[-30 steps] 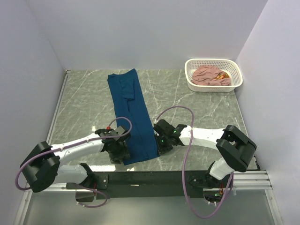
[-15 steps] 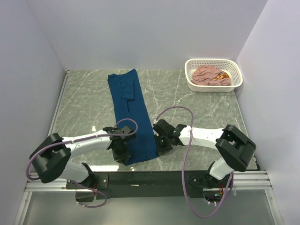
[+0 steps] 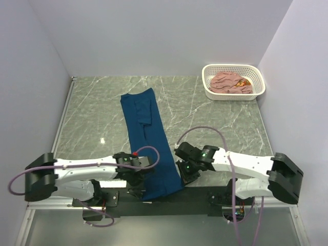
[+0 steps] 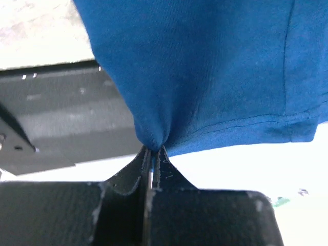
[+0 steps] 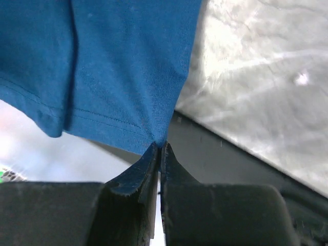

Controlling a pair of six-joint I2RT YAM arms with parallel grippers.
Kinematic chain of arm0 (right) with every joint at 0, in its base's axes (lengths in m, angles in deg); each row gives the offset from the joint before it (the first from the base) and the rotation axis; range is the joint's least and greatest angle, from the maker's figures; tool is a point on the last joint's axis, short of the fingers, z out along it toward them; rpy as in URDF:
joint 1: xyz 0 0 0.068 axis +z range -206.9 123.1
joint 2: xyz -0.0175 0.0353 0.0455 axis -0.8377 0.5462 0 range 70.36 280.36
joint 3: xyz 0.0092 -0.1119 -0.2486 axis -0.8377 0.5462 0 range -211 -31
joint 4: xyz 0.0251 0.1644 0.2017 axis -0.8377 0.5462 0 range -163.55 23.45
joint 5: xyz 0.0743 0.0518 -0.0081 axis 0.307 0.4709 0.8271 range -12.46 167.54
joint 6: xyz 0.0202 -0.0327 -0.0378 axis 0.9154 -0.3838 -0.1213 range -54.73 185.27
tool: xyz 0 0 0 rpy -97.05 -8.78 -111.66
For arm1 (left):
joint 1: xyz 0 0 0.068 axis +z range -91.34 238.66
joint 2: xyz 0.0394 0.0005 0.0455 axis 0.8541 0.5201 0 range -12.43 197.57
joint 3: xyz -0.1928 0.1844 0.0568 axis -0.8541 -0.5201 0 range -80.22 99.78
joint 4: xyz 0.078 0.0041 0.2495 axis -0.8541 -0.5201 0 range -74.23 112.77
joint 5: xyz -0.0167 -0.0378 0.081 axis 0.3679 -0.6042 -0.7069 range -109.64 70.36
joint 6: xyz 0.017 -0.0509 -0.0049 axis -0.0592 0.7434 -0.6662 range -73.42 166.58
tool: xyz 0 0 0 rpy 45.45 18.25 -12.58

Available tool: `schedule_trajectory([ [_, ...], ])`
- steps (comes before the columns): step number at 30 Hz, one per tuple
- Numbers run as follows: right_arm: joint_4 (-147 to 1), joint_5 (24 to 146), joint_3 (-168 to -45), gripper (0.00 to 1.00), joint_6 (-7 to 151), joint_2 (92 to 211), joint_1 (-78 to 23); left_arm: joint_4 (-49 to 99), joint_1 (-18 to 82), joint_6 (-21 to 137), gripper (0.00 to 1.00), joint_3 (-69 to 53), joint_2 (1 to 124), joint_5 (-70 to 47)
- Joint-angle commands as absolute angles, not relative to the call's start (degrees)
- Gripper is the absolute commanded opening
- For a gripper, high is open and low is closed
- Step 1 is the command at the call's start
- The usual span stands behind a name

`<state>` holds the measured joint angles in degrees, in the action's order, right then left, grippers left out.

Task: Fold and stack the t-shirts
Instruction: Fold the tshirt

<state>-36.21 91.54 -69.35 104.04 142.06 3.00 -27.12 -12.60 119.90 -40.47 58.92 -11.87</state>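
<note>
Navy t-shirt [image 3: 151, 141], long folded strip, hem corners clamped in left pincer [image 4: 152, 152], right pincer [image 5: 159, 150]

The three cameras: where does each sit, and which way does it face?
Top external: high behind the bases, looking down on table, navy t-shirt and basket; left arm, right arm show.
Left wrist: on the left arm, looking along the left gripper, shut on the hem.
Right wrist: likewise, right gripper shut on the hem.
Shared: the navy t-shirt.

No readable text, label, brand, number or sign appears in any of the views.
</note>
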Motion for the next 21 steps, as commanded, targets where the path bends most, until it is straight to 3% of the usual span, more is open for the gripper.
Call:
schedule_trajectory([
  [1,-28.12,87.83,-75.71,0.0,103.25,139.35,0.95,-33.21,-10.7,122.44,0.01,-37.69,53.59,-11.71],
  [11,-28.9,85.01,-98.04,0.0,91.56,153.03,-14.35,-32.08,23.47,99.16,0.01,-30.3,54.27,-19.46],
  [21,-34.26,82.11,-111.77,0.0,86.9,168.7,-15.59,-18.28,33.17,91.85,0.01,-25.56,64.91,-30.17],
])
